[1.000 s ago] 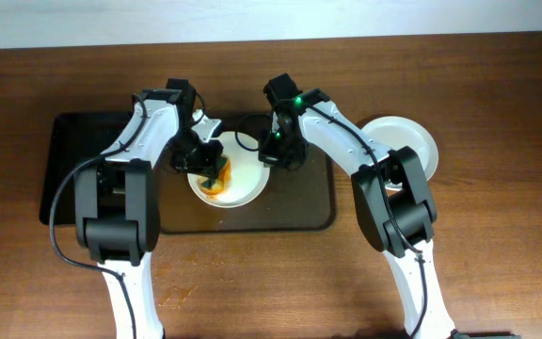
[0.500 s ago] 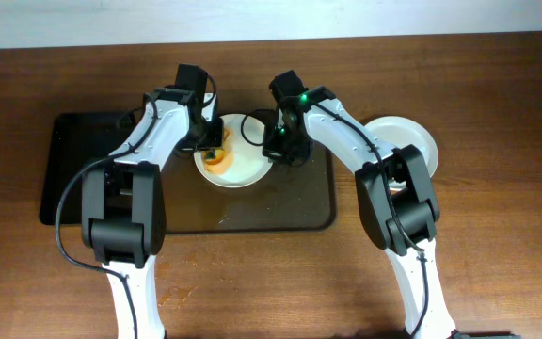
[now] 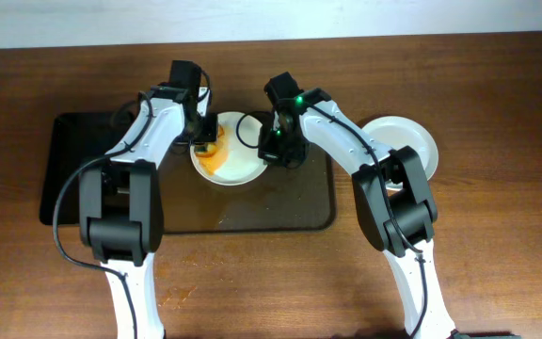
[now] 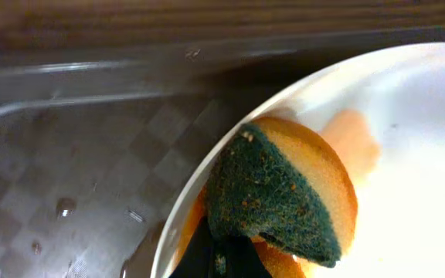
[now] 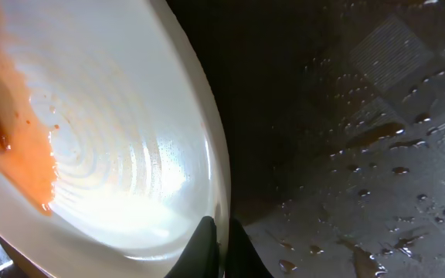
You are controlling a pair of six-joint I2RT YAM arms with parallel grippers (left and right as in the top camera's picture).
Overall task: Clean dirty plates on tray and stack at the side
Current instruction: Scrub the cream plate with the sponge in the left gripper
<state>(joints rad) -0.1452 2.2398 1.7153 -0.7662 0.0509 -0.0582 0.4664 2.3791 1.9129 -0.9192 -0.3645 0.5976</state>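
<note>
A dirty white plate with orange sauce sits tilted over the dark brown tray. My left gripper is shut on a green and orange sponge that presses on the plate's sauce-smeared left part. My right gripper is shut on the plate's right rim, one finger on each side. An orange smear shows on the plate in the right wrist view. A clean white plate lies on the table at the right.
A smaller black tray lies at the left, next to the brown tray. The brown tray's floor is wet with droplets and sauce streaks. Wooden table surrounds all.
The plate and the left gripper have shifted toward the far edge of the tray. The sponge has moved to the plate's upper left, leaving a wider orange smear.
</note>
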